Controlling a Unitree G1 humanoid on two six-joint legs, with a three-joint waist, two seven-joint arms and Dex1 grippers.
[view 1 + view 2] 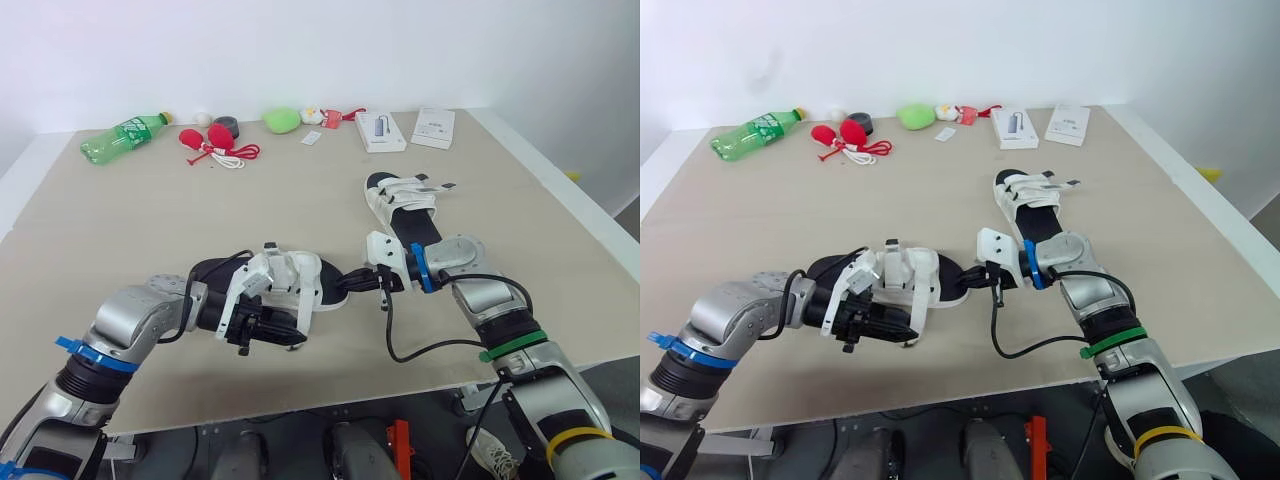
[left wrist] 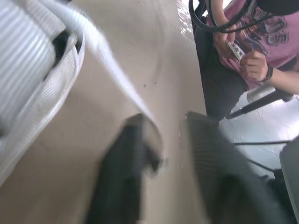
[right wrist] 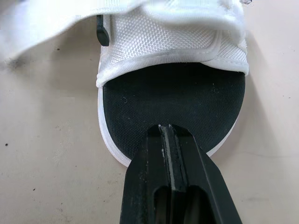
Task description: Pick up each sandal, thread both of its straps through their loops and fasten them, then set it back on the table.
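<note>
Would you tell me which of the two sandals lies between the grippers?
The nearer sandal, by the table's front edge; the other sandal lies farther back.

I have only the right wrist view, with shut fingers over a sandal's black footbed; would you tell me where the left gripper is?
Observer: The left gripper is on the near side of that white-strapped black sandal, by its straps.
Operator: Thank you; are its fingers open?
Observer: Yes, they are apart, and a white strap ends against one finger.
Operator: And where is the other sandal?
Observer: The second white-strapped sandal lies on the beige table, beyond the right gripper.
</note>
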